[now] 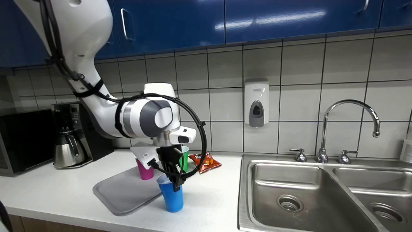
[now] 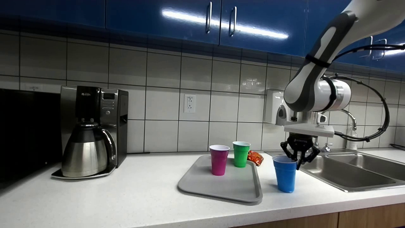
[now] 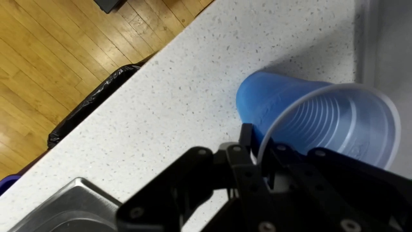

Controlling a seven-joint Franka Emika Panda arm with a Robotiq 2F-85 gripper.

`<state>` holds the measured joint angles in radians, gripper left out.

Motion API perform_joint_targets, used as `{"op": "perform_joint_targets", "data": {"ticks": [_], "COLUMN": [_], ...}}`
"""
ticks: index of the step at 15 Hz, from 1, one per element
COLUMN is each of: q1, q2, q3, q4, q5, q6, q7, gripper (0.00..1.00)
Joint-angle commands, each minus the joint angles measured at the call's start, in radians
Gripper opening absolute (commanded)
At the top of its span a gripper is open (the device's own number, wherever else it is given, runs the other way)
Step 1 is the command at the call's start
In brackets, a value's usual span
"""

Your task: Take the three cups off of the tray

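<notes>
Blue cup [image 2: 285, 179]: off the tray [image 2: 218, 190], roughly upright between it and the steel sink [image 1: 245, 193]; its base rests on the desk [image 2: 126, 199].
End effector [image 3: 258, 143]: pinching the blue cup's wall, one finger inside the rim, one outside.
Magenta cup [image 2: 219, 162]: upright on the tray, not yet lifted off.
Green cup [image 2: 241, 155]: likewise upright on the tray.
Tray unloading: apparently about a third done; the blue cup seemingly awaits only release, and two cups remain.

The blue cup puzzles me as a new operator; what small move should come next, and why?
Probably release the blue cup gently: the gripper pinches its rim and it is standing on the counter, off the tray.
</notes>
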<state>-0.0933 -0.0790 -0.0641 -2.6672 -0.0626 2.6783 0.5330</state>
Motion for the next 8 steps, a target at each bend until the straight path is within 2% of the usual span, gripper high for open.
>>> {"op": "perform_joint_targets", "data": {"ticks": [1, 8], "q1": [-0.011, -0.01], "q2": [0.003, -0.029], "q3": [-0.001, -0.002], "q4": [-0.002, -0.013], "q5": [0.019, 0.015], "q6": [-0.002, 0.006], "q7": [-0.022, -0.025], "gripper": [0.37, 0.9]}}
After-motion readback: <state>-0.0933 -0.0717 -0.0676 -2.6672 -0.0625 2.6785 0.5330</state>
